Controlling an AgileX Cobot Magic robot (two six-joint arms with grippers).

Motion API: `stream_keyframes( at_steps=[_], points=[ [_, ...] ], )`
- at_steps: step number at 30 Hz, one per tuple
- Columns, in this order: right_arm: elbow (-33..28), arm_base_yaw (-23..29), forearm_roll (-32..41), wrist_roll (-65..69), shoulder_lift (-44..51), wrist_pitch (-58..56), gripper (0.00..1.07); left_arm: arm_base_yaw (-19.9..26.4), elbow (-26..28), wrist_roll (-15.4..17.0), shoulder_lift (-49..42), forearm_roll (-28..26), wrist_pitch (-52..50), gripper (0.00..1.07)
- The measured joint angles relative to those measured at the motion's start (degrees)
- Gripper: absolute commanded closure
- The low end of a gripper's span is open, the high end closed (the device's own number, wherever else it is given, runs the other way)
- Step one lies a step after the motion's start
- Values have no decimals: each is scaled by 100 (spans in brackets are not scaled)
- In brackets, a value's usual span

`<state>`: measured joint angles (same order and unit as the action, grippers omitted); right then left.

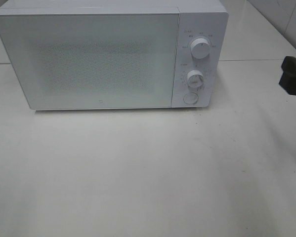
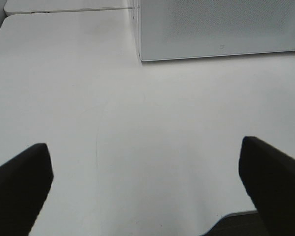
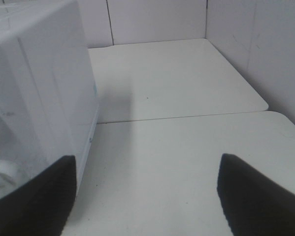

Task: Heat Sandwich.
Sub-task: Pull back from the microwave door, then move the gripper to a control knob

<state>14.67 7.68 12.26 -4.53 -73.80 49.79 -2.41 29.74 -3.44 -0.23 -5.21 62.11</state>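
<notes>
The sandwich is out of view in every frame. A white microwave (image 1: 108, 57) stands at the back of the table with its door shut; its two knobs (image 1: 200, 49) and a round button sit on the right panel. My left gripper (image 2: 147, 184) is open above bare tabletop, with the microwave's front lower corner (image 2: 142, 58) ahead of it. My right gripper (image 3: 147, 191) is open beside the microwave's right side (image 3: 44, 98), nothing between its fingers. Only a dark part of the right arm (image 1: 293, 74) shows at the right edge of the high view.
The white table (image 1: 148, 173) stretches in front of the microwave. A seam divides the tabletops (image 3: 186, 117) to the right of the microwave, and white tiled walls (image 3: 265, 54) close off the back and right.
</notes>
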Motion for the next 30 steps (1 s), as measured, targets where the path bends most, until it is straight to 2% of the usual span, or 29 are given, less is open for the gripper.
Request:
stream_keyframes(
  at_steps=[2, 3, 4, 7, 8, 9, 13, 18, 30],
  points=[
    [-46, 344, 304, -321, -149, 195, 31, 0, 0, 0, 0, 0, 0, 9],
    [-46, 344, 304, -321, -149, 195, 31, 0, 0, 0, 0, 0, 0, 9],
    [-69, 728, 647, -659, -344, 378, 31, 0, 0, 0, 0, 0, 0, 9],
    [-74, 1266, 1295, -1089, -590, 705, 31, 0, 0, 0, 0, 0, 0, 9],
    [-74, 1599, 1673, -1255, -773, 963, 31, 0, 0, 0, 0, 0, 0, 9],
    [-74, 1599, 1673, -1255, -773, 963, 31, 0, 0, 0, 0, 0, 0, 9],
    [-17, 2349, 2555, -1352, -1186, 1375, 31, 0, 0, 0, 0, 0, 0, 9],
    [201, 2825, 3151, -1369, -1610, 1581, 31, 0, 0, 0, 0, 0, 0, 9],
    [768, 3661, 3707, -1656, -2303, 1765, 31, 0, 0, 0, 0, 0, 0, 9]
  ],
)
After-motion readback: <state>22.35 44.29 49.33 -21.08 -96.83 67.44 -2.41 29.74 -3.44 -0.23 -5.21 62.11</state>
